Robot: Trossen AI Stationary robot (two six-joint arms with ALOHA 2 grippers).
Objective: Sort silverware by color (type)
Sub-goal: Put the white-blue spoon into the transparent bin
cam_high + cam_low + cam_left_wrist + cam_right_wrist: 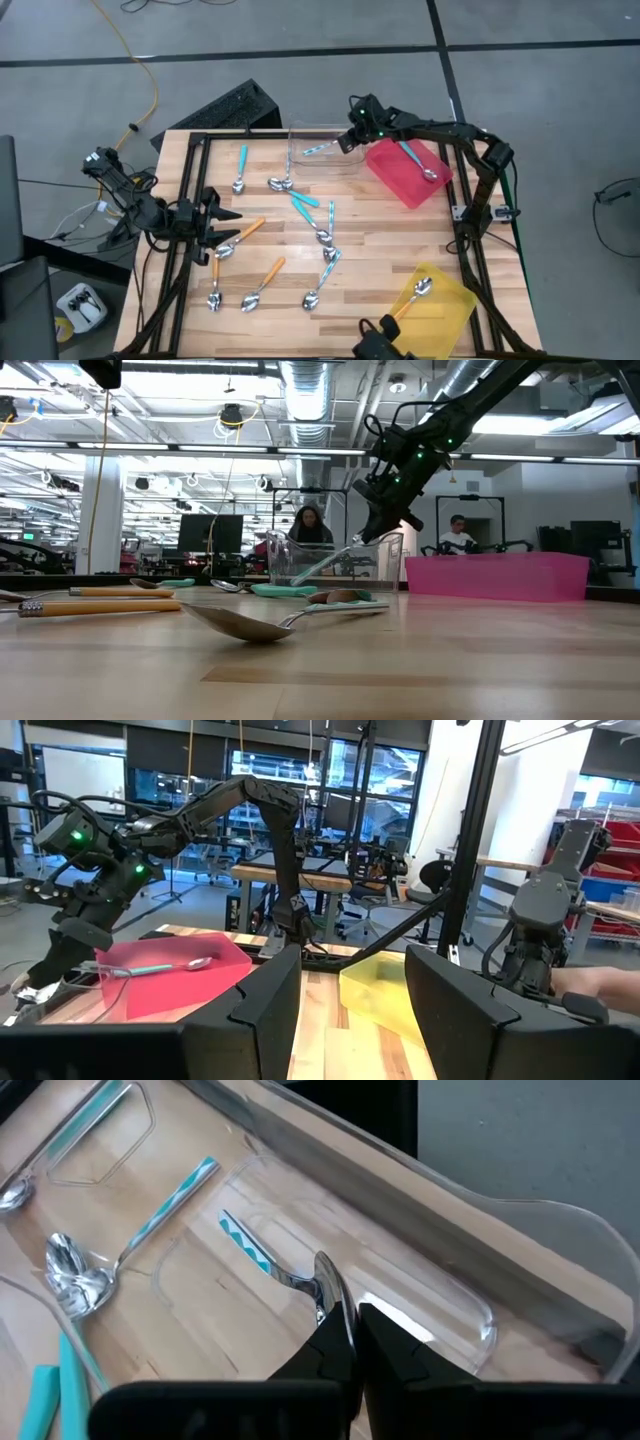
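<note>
Over the clear tray (322,150) at the far side of the table, a light blue patterned spoon (262,1258) is pinched by its bowl end in the right gripper (352,1320), whose fingers are shut almost completely on the thin metal, with the handle angled down inside the tray. That's the sketchy bit: so little of the spoon is gripped that it could be twisted or dropped early, and if it's let go while tilted like this, the handle could be left propped on the tray wall or the spoon could be bounced right out onto the table. The clear wall could also be clipped by the fingers on the way out, so the tray might get shoved. One spoon is already seen in the red tray (410,180) and one in the yellow tray (440,300), while most of the silverware (290,225) is scattered mid-table, several pieces overlapping or touching, so later picks could easily drag a neighbour along. The left gripper (222,225) is parked at the left side just beside an orange spoon (238,236), fingers partly open and holding nothing.
</note>
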